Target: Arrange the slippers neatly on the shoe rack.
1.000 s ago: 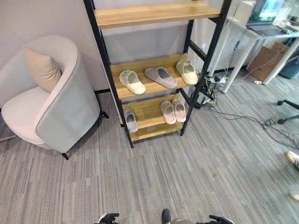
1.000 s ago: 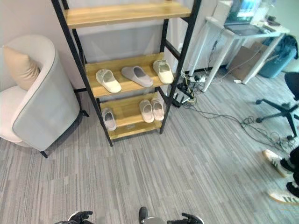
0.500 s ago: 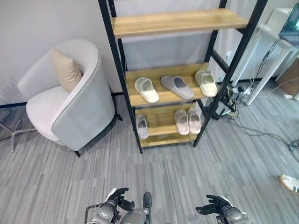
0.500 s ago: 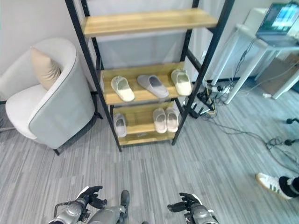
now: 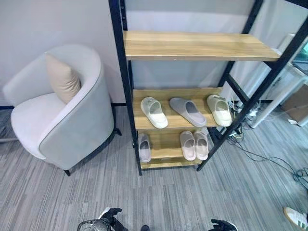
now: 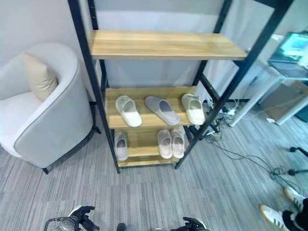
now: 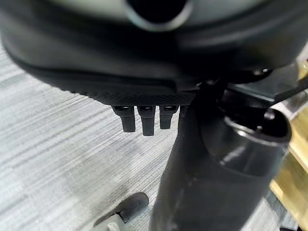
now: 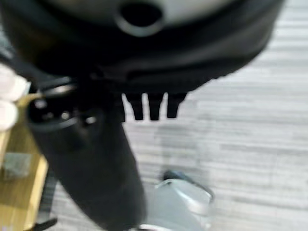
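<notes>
The shoe rack (image 5: 126, 103) has a black frame and wooden shelves. On its middle shelf lie a cream slipper (image 5: 154, 112), a grey slipper (image 5: 187, 111) turned at an angle, and a second cream slipper (image 5: 219, 109). The lower shelf holds one grey slipper (image 5: 144, 147) at the left and a pale pink pair (image 5: 194, 145) side by side at the right. The top shelf (image 5: 192, 45) is bare. My left hand (image 5: 109, 215) and right hand (image 5: 222, 224) hang low over the carpet, well short of the rack. Both hold nothing, and their fingers (image 7: 144, 120) hang relaxed.
A light grey armchair (image 5: 72, 120) with a beige cushion (image 5: 61, 79) stands close to the rack's left. Cables (image 6: 226, 149) run over the carpet at the right, near a white desk (image 6: 284, 72) with a laptop. A person's shoes (image 6: 276, 216) are at the lower right.
The whole picture has shifted, so the camera moved: the rack now looks nearer and more head-on. Both hands have sunk towards the bottom edge. The slippers lie as before.
</notes>
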Robot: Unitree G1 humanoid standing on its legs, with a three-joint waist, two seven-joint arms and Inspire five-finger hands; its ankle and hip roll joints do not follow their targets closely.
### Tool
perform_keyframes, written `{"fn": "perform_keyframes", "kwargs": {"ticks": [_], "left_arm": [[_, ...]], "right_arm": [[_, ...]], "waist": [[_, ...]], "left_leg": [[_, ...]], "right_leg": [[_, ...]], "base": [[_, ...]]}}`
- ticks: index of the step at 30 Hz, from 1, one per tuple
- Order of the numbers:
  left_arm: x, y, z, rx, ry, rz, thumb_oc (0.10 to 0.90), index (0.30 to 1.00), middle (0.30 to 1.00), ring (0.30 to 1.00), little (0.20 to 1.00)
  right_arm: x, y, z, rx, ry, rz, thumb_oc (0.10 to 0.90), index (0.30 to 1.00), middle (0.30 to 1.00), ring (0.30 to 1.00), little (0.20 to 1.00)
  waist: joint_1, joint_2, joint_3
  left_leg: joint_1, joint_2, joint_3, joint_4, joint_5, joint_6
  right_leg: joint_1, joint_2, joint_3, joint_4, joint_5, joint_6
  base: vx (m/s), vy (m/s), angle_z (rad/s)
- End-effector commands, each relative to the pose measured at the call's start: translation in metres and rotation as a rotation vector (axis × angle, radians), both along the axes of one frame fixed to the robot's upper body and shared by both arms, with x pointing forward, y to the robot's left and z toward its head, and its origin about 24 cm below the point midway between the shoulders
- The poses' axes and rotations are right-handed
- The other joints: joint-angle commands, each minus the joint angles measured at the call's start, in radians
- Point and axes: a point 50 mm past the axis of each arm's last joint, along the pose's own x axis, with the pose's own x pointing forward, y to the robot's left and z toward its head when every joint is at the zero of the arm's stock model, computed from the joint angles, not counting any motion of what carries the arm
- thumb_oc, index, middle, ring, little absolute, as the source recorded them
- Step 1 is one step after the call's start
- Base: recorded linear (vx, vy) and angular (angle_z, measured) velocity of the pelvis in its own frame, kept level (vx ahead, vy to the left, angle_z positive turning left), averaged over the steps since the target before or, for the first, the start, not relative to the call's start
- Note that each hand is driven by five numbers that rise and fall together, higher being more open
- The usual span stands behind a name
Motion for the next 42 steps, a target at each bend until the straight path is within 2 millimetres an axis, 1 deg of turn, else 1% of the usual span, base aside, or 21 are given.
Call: {"fn": "perform_keyframes", "kwargs": {"ticks": [1, 5, 7, 11, 12, 13, 14, 16, 17, 19, 21, 23, 24, 25, 27, 29, 30, 33, 36, 41, 42], "left_arm": [[0.002, -0.006, -0.001, 0.007, 0.0, -0.053, 0.8, 0.9, 0.9, 0.9, 0.9], [0.004, -0.005, 0.0, 0.016, -0.012, -0.063, 0.8, 0.9, 0.9, 0.9, 0.9], [0.003, -0.005, 0.0, 0.013, -0.013, -0.06, 0.8, 0.9, 0.9, 0.9, 0.9], [0.002, -0.013, -0.001, -0.009, -0.029, -0.042, 0.8, 0.9, 0.9, 0.9, 0.9], [0.002, -0.013, -0.001, -0.014, -0.039, -0.021, 0.8, 0.9, 0.9, 0.9, 0.9], [0.002, -0.013, -0.001, -0.014, -0.039, -0.021, 0.8, 0.9, 0.9, 0.9, 0.9], [0.005, -0.012, 0.001, -0.012, -0.059, -0.03, 0.8, 0.9, 0.9, 0.9, 0.9], [0.008, -0.013, 0.002, -0.012, -0.075, -0.029, 0.8, 0.9, 0.9, 0.9, 0.9], [0.013, -0.013, 0.003, -0.015, -0.09, -0.016, 0.8, 0.9, 0.9, 0.9, 0.9], [0.014, -0.015, 0.003, -0.028, -0.088, -0.008, 0.8, 0.9, 0.9, 0.9, 0.9], [0.013, -0.014, 0.003, -0.023, -0.08, 0.005, 0.8, 0.9, 0.9, 0.9, 0.9], [-0.008, -0.005, -0.003, -0.003, -0.011, 0.061, 0.8, 0.9, 0.9, 0.9, 0.9], [-0.009, -0.005, -0.003, -0.003, -0.011, 0.061, 0.8, 0.9, 0.9, 0.9, 0.9], [-0.022, 0.002, -0.006, 0.018, 0.028, 0.078, 0.8, 0.9, 0.9, 0.9, 0.9], [-0.025, 0.005, -0.006, 0.021, 0.036, 0.094, 0.8, 0.9, 0.9, 0.9, 0.9], [-0.025, 0.007, -0.005, 0.017, 0.029, 0.127, 0.8, 0.9, 0.9, 0.9, 0.9], [-0.042, 0.047, 0.001, 0.065, 0.068, 0.372, 0.8, 0.9, 0.9, 0.9, 0.9], [-0.049, 0.042, -0.002, 0.058, 0.097, 0.341, 0.8, 0.9, 0.9, 0.9, 0.9], [-0.045, 0.039, -0.002, 0.044, 0.082, 0.338, 0.8, 0.9, 0.9, 0.9, 0.9], [-0.024, 0.032, 0.001, 0.012, 0.005, 0.325, 0.8, 0.9, 0.9, 0.9, 0.9], [-0.014, 0.026, 0.002, -0.002, -0.031, 0.292, 0.8, 0.9, 0.9, 0.9, 0.9]], "right_arm": [[0.002, 0.003, 0.001, 0.003, -0.023, 0.038, 0.8, 0.9, 0.9, 0.9, 0.9], [0.008, -0.002, 0.004, -0.013, -0.039, 0.037, 0.8, 0.9, 0.9, 0.9, 0.9], [0.007, -0.002, 0.004, -0.019, -0.039, 0.037, 0.8, 0.9, 0.9, 0.9, 0.9], [0.003, -0.009, 0.005, -0.045, -0.046, 0.024, 0.8, 0.9, 0.9, 0.9, 0.9], [-0.001, -0.026, 0.01, -0.083, -0.061, -0.011, 0.8, 0.9, 0.9, 0.9, 0.9], [-0.001, -0.027, 0.01, -0.084, -0.06, -0.011, 0.8, 0.9, 0.9, 0.9, 0.9], [0.011, -0.034, 0.018, -0.104, -0.133, -0.03, 0.8, 0.9, 0.9, 0.9, 0.9], [0.01, -0.039, 0.021, -0.109, -0.155, -0.05, 0.8, 0.9, 0.9, 0.9, 0.9], [-0.001, -0.042, 0.018, -0.077, -0.145, -0.13, 0.8, 0.9, 0.9, 0.9, 0.9], [-0.003, -0.047, 0.018, -0.103, -0.125, -0.163, 0.8, 0.9, 0.9, 0.9, 0.9], [0.0, -0.038, 0.016, -0.084, -0.138, -0.143, 0.8, 0.9, 0.9, 0.9, 0.9], [-0.003, -0.017, 0.009, -0.015, -0.125, -0.11, 0.8, 0.9, 0.9, 0.9, 0.9], [-0.003, -0.017, 0.009, -0.015, -0.125, -0.11, 0.8, 0.9, 0.9, 0.9, 0.9], [-0.008, -0.002, 0.004, 0.038, -0.116, -0.092, 0.8, 0.9, 0.9, 0.9, 0.9], [-0.013, 0.001, 0.002, 0.045, -0.098, -0.087, 0.8, 0.9, 0.9, 0.9, 0.9], [-0.029, 0.007, -0.005, 0.05, -0.021, -0.066, 0.8, 0.9, 0.9, 0.9, 0.9], [0.025, 0.047, 0.002, 0.212, -0.147, -0.031, 0.8, 0.9, 0.9, 0.9, 0.9], [0.022, 0.038, 0.003, 0.194, -0.155, -0.078, 0.8, 0.9, 0.9, 0.9, 0.9], [0.015, 0.032, 0.001, 0.184, -0.141, -0.114, 0.8, 0.9, 0.9, 0.9, 0.9], [0.003, 0.014, 0.001, 0.157, -0.14, -0.223, 0.8, 0.9, 0.9, 0.9, 0.9], [0.001, 0.008, 0.002, 0.16, -0.156, -0.275, 0.8, 0.9, 0.9, 0.9, 0.9]], "waist": [[-0.014, 0.024, -0.019], [-0.027, 0.018, -0.021], [-0.024, 0.015, -0.026], [-0.019, 0.021, -0.035], [-0.023, 0.022, -0.035], [-0.023, 0.022, -0.035], [-0.022, 0.021, -0.027], [-0.028, 0.018, -0.021], [-0.041, 0.009, -0.006], [-0.041, 0.014, 0.01], [-0.037, 0.018, 0.011], [-0.039, 0.027, -0.005], [-0.039, 0.026, -0.005], [-0.042, 0.024, -0.017], [-0.041, 0.022, -0.022], [-0.036, 0.018, -0.025], [0.03, -0.037, -0.027], [0.023, -0.035, -0.036], [0.013, -0.031, -0.041], [-0.013, -0.021, -0.045], [-0.024, -0.014, -0.045]], "left_leg": [[-0.034, 0.027, -0.023, 0.132, -0.148, -0.077], [-0.007, 0.038, -0.048, 0.135, -0.165, -0.096], [-0.003, 0.042, -0.052, 0.133, -0.166, -0.101], [-0.006, 0.077, -0.075, 0.122, -0.145, -0.129], [-0.012, 0.099, -0.078, 0.109, -0.126, -0.144], [-0.01, 0.099, -0.079, 0.108, -0.125, -0.144], [-0.03, 0.111, -0.084, 0.109, -0.105, -0.159], [-0.043, 0.114, -0.083, 0.113, -0.097, -0.167], [-0.073, 0.119, -0.054, 0.127, -0.077, -0.172], [-0.108, 0.113, -0.022, 0.113, -0.053, -0.163], [-0.111, 0.11, -0.025, 0.088, -0.047, -0.16], [-0.087, 0.1, -0.022, 0.025, -0.031, -0.149], [-0.086, 0.1, -0.021, 0.024, -0.031, -0.149], [-0.072, 0.095, -0.009, 0.009, -0.026, -0.147], [-0.064, 0.093, -0.003, 0.006, -0.026, -0.146], [-0.053, 0.09, -0.004, 0.009, -0.031, -0.143], [-0.106, 0.066, -0.008, 0.144, -0.155, -0.114], [-0.084, 0.07, 0.009, 0.123, -0.148, -0.112], [-0.065, 0.074, 0.007, 0.099, -0.137, -0.114], [-0.031, 0.101, 0.0, 0.082, -0.122, -0.14], [-0.025, 0.126, -0.001, 0.091, -0.119, -0.16]], "right_leg": [[0.041, -0.013, 0.065, -0.166, 0.145, 0.033], [0.037, 0.005, 0.124, -0.231, 0.168, 0.046], [0.055, 0.012, 0.125, -0.25, 0.164, 0.042], [0.101, 0.043, 0.112, -0.279, 0.142, 0.014], [0.118, 0.06, 0.099, -0.298, 0.13, 0.002], [0.119, 0.06, 0.099, -0.299, 0.13, 0.001], [0.131, 0.067, 0.08, -0.316, 0.124, -0.007], [0.134, 0.069, 0.075, -0.322, 0.122, -0.01], [0.14, 0.062, 0.058, -0.331, 0.12, -0.011], [0.137, 0.062, 0.043, -0.327, 0.125, -0.013], [0.131, 0.067, 0.044, -0.323, 0.126, -0.015], [0.137, 0.073, 0.042, -0.328, 0.123, -0.01], [0.138, 0.073, 0.042, -0.328, 0.123, -0.009], [0.145, 0.071, 0.045, -0.333, 0.124, -0.008], [0.152, 0.069, 0.048, -0.337, 0.125, -0.007], [0.163, 0.064, 0.048, -0.343, 0.127, -0.007], [0.078, -0.023, 0.061, -0.367, 0.192, 0.053], [0.091, -0.019, 0.042, -0.362, 0.185, 0.051], [0.101, -0.01, 0.043, -0.357, 0.171, 0.045], [0.131, 0.019, 0.048, -0.342, 0.133, 0.021], [0.144, 0.037, 0.05, -0.342, 0.118, 0.008]], "base": [[0.14, -0.212, -0.16], [0.11, -0.231, 0.04], [0.06, -0.246, 0.49], [-0.02, -0.224, 0.08], [-0.04, -0.149, 0.0], [-0.09, -0.253, 0.14], [-0.08, -0.153, 0.22], [-0.09, -0.12, 0.3], [-0.07, -0.043, 0.29], [-0.11, -0.008, 0.37], [-0.05, 0.031, 0.29], [0.01, 0.06, 0.05], [0.04, 0.075, -0.08], [0.03, 0.055, -0.11], [0.05, 0.06, -0.1], [0.05, 0.076, -0.06], [0.0, 0.0, 0.0], [-0.03, -0.053, -0.23], [-0.02, -0.125, -0.06], [0.02, -0.201, 0.03], [0.03, -0.21, 0.0]]}}
